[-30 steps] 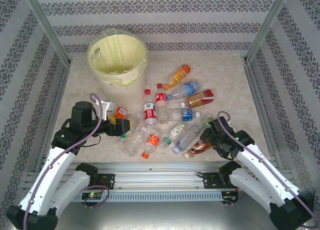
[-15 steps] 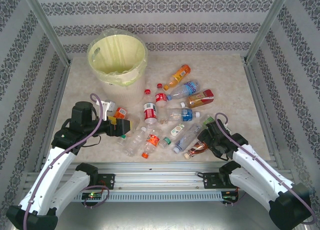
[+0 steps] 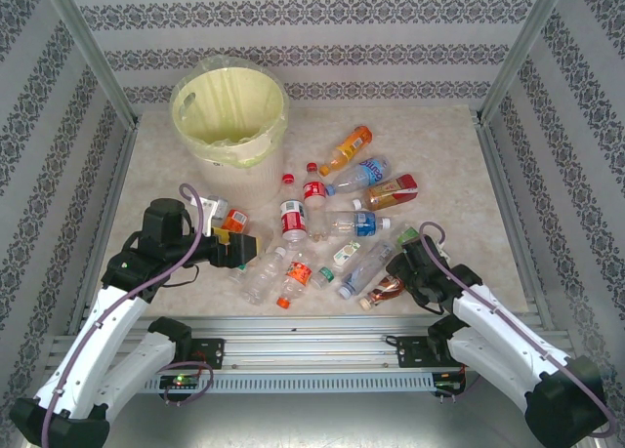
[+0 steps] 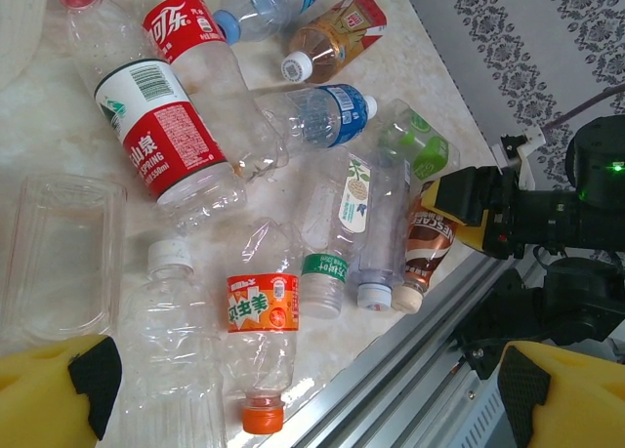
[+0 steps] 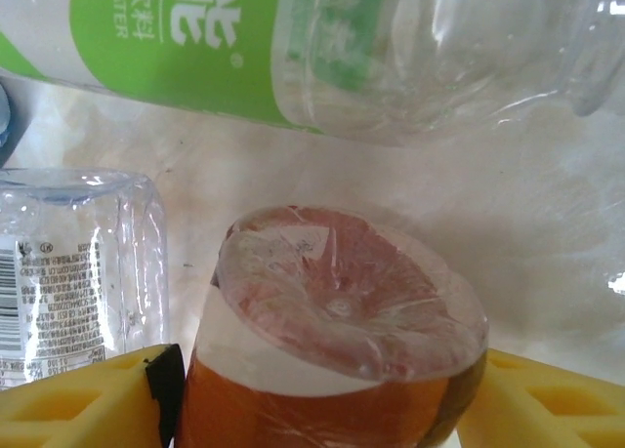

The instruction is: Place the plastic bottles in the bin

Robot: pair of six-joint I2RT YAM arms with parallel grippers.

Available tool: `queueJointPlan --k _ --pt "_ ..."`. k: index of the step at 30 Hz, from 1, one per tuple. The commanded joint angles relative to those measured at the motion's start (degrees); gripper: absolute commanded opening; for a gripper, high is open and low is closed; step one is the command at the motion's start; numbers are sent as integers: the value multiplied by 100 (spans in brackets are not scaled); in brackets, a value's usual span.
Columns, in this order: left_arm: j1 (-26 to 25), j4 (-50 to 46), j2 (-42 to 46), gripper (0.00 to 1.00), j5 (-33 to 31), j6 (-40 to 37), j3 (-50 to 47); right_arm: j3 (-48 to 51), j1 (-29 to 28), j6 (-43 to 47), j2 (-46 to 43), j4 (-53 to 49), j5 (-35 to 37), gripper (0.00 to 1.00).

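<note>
The right arm has slid in and down toward the near right corner of the pile, and its jaws have narrowed from a wide stance. The right gripper (image 3: 402, 269) now sits at the base of the brown bottle (image 3: 386, 290). In the right wrist view, that bottle's round base fills the gap and the yellow pads (image 5: 98, 394) press against both of its sides. So the jaws grip the brown bottle, though I cannot tell how firmly. The bottle lies on the table (image 3: 439, 145), not yet lifted, just beside a green-label bottle (image 5: 176, 38) and a clear one (image 5: 68, 263).

The left gripper (image 3: 242, 250) has barely shifted. It hovers over the left side of the pile with its jaws spread wide and nothing between them.

The other bottles (image 3: 293, 219) lie scattered across the middle of the table. The bin (image 3: 227, 165) stands at the far left, well apart from the right gripper.

This looks like the end of a grasp, with the lift and the long carry across to the bin to come. The neighbours lie close enough that a lift could nudge or drag them.
</note>
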State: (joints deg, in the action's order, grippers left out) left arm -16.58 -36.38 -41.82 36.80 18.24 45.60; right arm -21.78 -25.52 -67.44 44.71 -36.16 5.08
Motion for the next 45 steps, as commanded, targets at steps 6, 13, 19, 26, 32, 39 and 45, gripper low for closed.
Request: queueJointPlan --k 6,13,19,26,32,39,45 --pt "-130 81 52 100 -292 -48 -27 174 218 69 -206 155 72 62" --pt "-180 30 -10 100 -440 -31 11 66 262 416 -385 -28 164 49" --pt "-377 32 22 100 -430 226 50 -368 267 1001 -784 -380 239 49" --pt "-619 365 235 100 -242 1246 -84 -1000 241 1672 -947 -238 -310 48" --pt "-1371 1464 237 99 -757 2203 -311 -1740 24 1957 -594 250 -927 48" --pt "-2819 2503 -572 100 -1893 2428 -232 -2552 -608 2099 81 763 -1176 49" --pt "-3595 3518 -1759 98 -1959 2428 129 -3012 -1231 2245 531 979 -1168 50"
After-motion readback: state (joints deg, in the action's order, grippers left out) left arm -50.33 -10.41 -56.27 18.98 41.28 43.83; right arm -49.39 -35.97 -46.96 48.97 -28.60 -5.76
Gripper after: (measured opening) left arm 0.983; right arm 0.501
